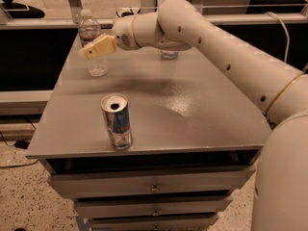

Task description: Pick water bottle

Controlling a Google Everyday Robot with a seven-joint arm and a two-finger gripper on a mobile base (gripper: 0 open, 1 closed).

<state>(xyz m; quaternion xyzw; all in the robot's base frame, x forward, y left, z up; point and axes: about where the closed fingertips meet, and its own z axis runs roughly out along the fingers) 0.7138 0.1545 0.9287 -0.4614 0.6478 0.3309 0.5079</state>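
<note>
The water bottle [90, 37] is clear ribbed plastic with a white cap. It stands upright at the far left corner of the grey table [192, 105]. My gripper [94, 48], tan at its tip, reaches in from the right on the white arm [202, 32]. It overlaps the bottle's middle in this view, at about label height. I cannot tell whether it touches the bottle.
A blue-and-silver drink can [116, 121] stands open-topped near the table's front left. A second clear bottle [169, 54] stands at the far middle, mostly hidden behind my arm. Drawers [154, 184] sit under the tabletop. A railing runs behind the table.
</note>
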